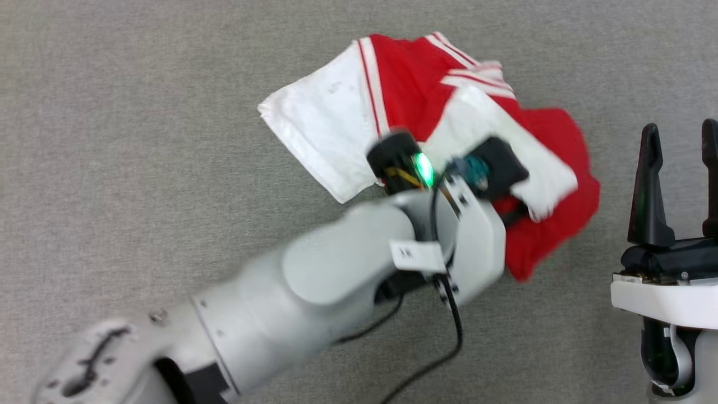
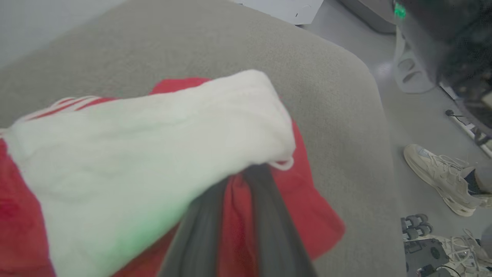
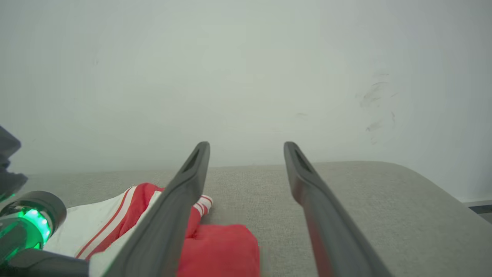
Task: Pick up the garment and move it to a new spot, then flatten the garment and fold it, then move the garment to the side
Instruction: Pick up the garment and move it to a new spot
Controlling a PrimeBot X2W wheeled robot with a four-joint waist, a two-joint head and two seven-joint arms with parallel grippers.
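Observation:
The garment (image 1: 415, 78), red with white sleeves and red-and-white striped trim, lies crumpled on a grey padded surface (image 1: 140, 140) at the upper middle of the head view. My left arm reaches over it from the lower left. In the left wrist view my left gripper (image 2: 242, 181) is shut on a red fold of the garment (image 2: 134, 146), and a white sleeve drapes over its fingertips. My right gripper (image 1: 680, 132) stands open at the right edge, apart from the cloth. In the right wrist view the right gripper (image 3: 246, 148) is wide open, with the garment (image 3: 219, 250) low on its left.
The grey surface's rounded edge (image 2: 369, 115) falls off to a pale floor in the left wrist view. A person's pale sneaker (image 2: 438, 177) and small caster wheels (image 2: 417, 225) are on that floor. A white wall (image 3: 246, 77) rises behind the surface.

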